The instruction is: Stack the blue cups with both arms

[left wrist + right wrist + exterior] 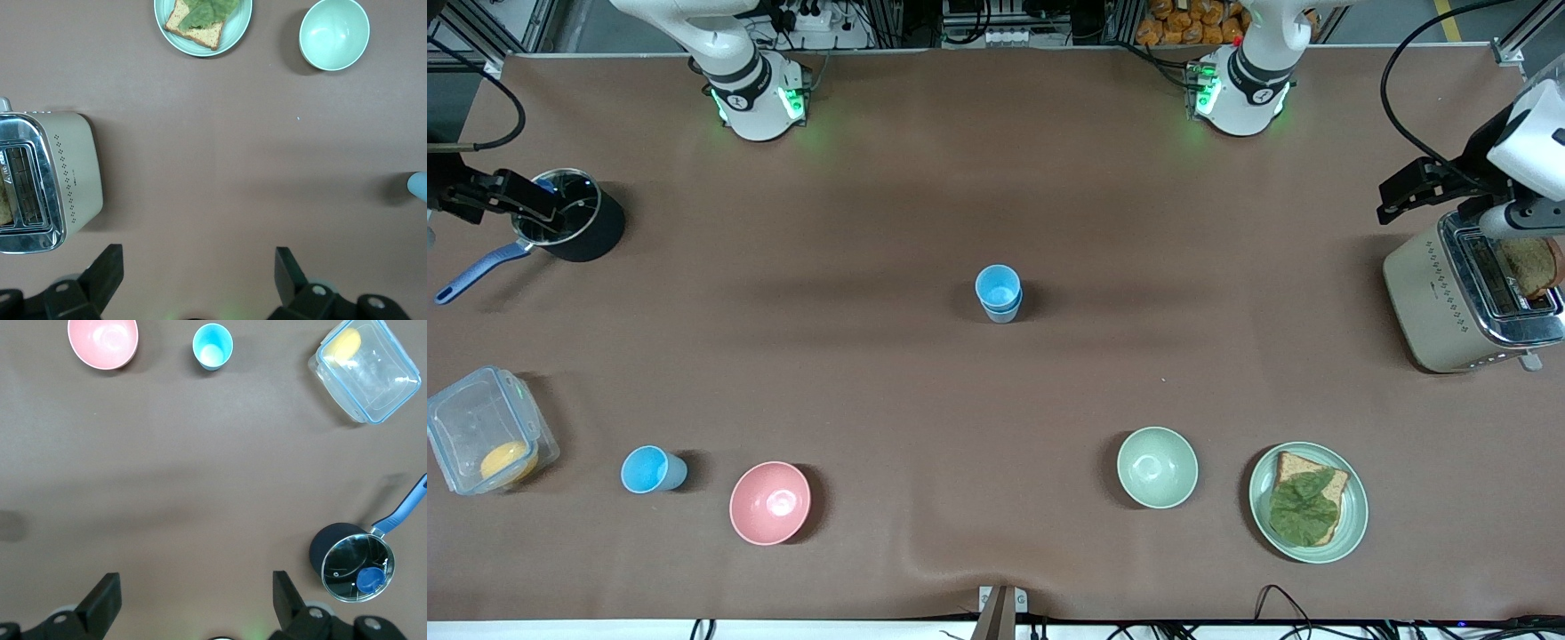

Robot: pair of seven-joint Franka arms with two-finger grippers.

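Observation:
Two blue cups stand nested as one stack at the table's middle, a sky-blue one inside a paler one; its edge shows in the left wrist view. A third sky-blue cup stands upright beside the pink bowl, toward the right arm's end. My left gripper is open and empty, held high beside the toaster. My right gripper is open and empty, held high by the black pot.
A pale green bowl and a plate with bread and lettuce lie near the front camera. The toaster holds a bread slice. A clear container with a yellow item sits at the right arm's end.

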